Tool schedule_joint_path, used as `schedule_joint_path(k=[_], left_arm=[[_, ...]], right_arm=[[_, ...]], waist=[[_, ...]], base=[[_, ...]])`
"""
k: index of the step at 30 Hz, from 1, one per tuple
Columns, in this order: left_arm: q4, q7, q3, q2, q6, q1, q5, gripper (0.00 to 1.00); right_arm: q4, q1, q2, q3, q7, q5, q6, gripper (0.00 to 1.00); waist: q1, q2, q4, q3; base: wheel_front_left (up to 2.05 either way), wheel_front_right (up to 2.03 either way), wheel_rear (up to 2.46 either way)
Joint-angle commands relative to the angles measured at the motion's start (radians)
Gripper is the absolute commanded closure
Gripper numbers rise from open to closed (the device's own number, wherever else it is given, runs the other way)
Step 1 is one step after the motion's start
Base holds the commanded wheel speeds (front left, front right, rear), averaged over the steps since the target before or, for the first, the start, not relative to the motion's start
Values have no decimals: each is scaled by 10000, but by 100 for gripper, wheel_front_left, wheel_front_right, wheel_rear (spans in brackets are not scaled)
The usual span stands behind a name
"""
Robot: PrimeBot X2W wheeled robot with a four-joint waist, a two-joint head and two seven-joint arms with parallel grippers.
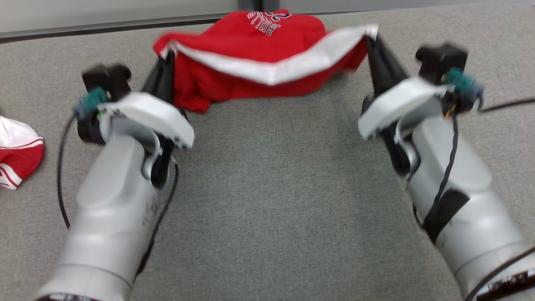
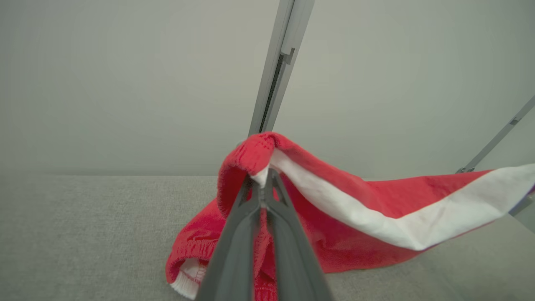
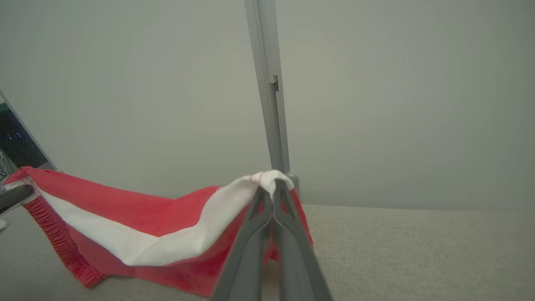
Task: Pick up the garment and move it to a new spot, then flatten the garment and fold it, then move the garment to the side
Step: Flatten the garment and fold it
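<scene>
The garment (image 1: 259,54) is red with a broad white band and white lettering, stretched between my two grippers near the far edge of the grey table. My left gripper (image 1: 169,56) is shut on its left corner, seen close up with the cloth (image 2: 334,209) pinched at the tips of the left gripper (image 2: 263,177). My right gripper (image 1: 371,38) is shut on the right corner; in the right wrist view the right gripper (image 3: 271,186) pinches the white band of the garment (image 3: 138,234). The middle sags and the lower part rests on the table.
A second red and white cloth (image 1: 16,152) lies at the table's left edge. A pale wall with a grey vertical post (image 3: 267,83) stands right behind the table. The grey table surface (image 1: 271,188) stretches between my forearms.
</scene>
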Motion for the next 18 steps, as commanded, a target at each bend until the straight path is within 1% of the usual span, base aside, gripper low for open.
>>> schedule_joint_path(k=[1,3,5,8,11,16,17,18], left_arm=[[-6,1,-183,16,-52,359,-219,100],[-167,0,-470,24,-54,923,-698,100],[-439,0,-1033,0,-56,1440,-1028,100],[-919,0,-1385,2,-47,2144,-1249,100],[-1420,-1,-1454,40,-47,2925,-1141,100],[-2611,0,-1113,399,-48,4474,-934,100],[-2611,0,-1113,399,-48,4474,-934,100],[-2858,-1,-1055,487,-46,4810,-892,100]], right_arm=[[126,423,-12,191,-133,148,-3,100],[239,1032,1,468,-197,351,-3,100],[167,1580,-141,630,-252,502,-3,100],[-534,2458,-377,487,-254,711,-3,100],[-1519,3518,-535,195,-249,704,-2,100],[-3212,5551,-742,-250,-250,538,-3,100],[-3212,5551,-742,-250,-250,538,-3,100],[-3520,5965,-715,-237,-251,528,0,100]], waist=[[0,0,51,54],[0,0,174,49],[0,0,272,47],[0,0,351,-30],[0,0,344,-290],[0,0,195,-1062],[0,0,195,-1062],[0,0,150,-1229]], base=[[0,0,0],[0,0,0],[0,0,0],[0,0,0],[0,0,0],[0,0,0],[0,0,0],[0,0,0]])
